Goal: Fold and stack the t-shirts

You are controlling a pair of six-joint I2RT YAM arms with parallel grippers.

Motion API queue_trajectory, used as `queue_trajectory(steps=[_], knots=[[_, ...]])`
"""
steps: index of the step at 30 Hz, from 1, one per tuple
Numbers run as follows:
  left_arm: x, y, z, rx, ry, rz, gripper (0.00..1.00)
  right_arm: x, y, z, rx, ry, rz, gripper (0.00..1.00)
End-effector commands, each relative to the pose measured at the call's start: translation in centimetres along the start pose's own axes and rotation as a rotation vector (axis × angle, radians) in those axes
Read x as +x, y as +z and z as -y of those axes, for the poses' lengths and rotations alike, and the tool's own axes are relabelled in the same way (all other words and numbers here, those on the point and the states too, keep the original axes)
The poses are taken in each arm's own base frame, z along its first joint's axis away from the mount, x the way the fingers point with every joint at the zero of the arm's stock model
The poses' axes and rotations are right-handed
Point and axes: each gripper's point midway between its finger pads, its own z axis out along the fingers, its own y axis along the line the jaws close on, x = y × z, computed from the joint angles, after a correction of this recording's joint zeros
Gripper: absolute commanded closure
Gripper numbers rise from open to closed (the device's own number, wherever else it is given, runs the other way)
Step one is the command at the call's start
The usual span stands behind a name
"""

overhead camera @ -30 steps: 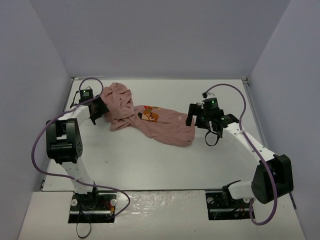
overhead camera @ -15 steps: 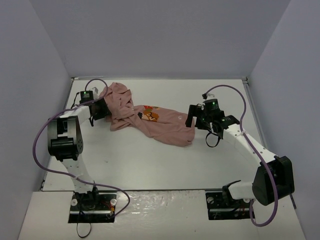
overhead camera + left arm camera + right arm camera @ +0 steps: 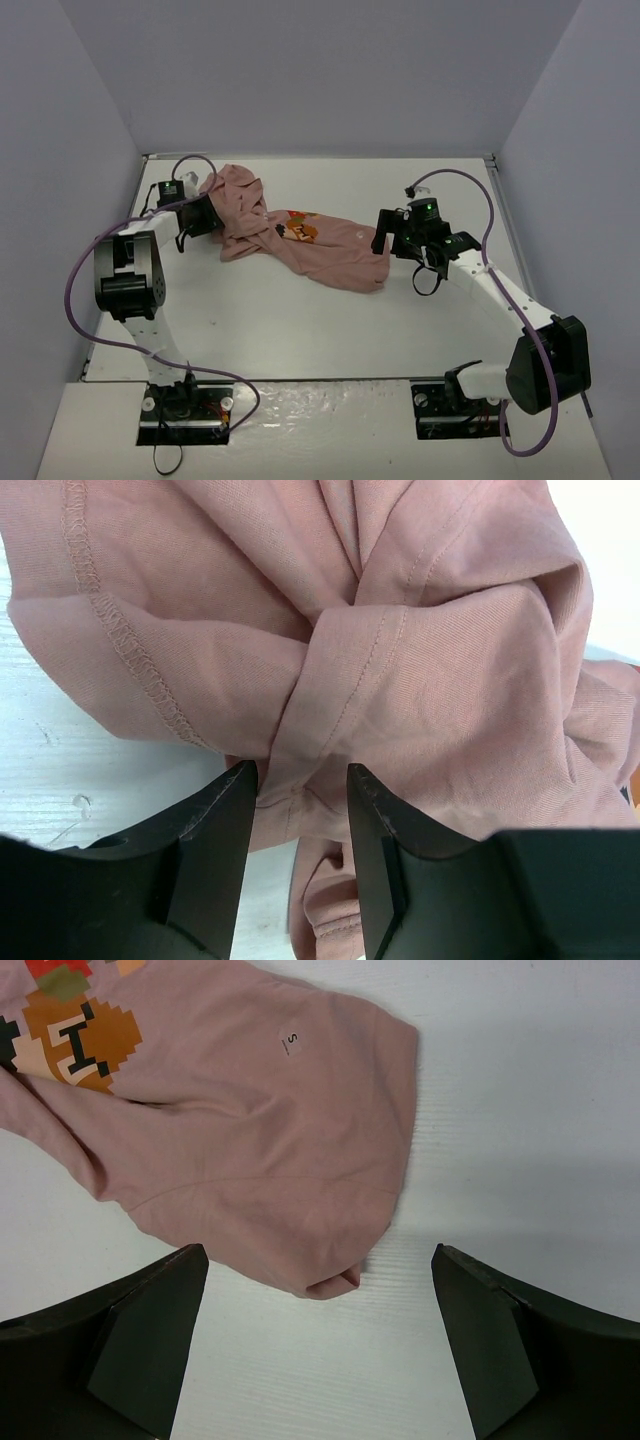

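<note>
Right pincer [image 3: 320,1258] gapes wide and empty, the shirt [image 3: 250,1160] hem corner just ahead of its jaws. Left pincer [image 3: 298,780] straddles a bunched fold; whether it pinches, I cannot tell. Likely step: spreading flat. Next needs firm pinches on both ends.

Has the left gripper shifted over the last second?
Yes, slightly. The left gripper has crept rightward, away from the table left edge and onto the rim of the t-shirt, its fingers straddling a fold.

A lab test cell: white table [image 3: 300,330] boxed in by plain grey walls [image 3: 330,70].
</note>
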Motion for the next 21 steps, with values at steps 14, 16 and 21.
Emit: queue_trajectory(steps=[14, 16, 21], knots=[[-1.5, -0.9, 0.6, 0.110, 0.025, 0.062, 0.62, -1.6, -0.9, -1.1, -0.049, -0.007, 0.069, 0.07], [-1.6, -1.0, 0.7, 0.120, 0.029, 0.068, 0.62, -1.5, -0.9, -1.1, -0.051, -0.005, 0.064, 0.07], [-1.8, -0.8, 0.9, 0.130, 0.035, 0.068, 0.62, -1.3, -0.8, -1.1, -0.051, -0.006, 0.061, 0.07]])
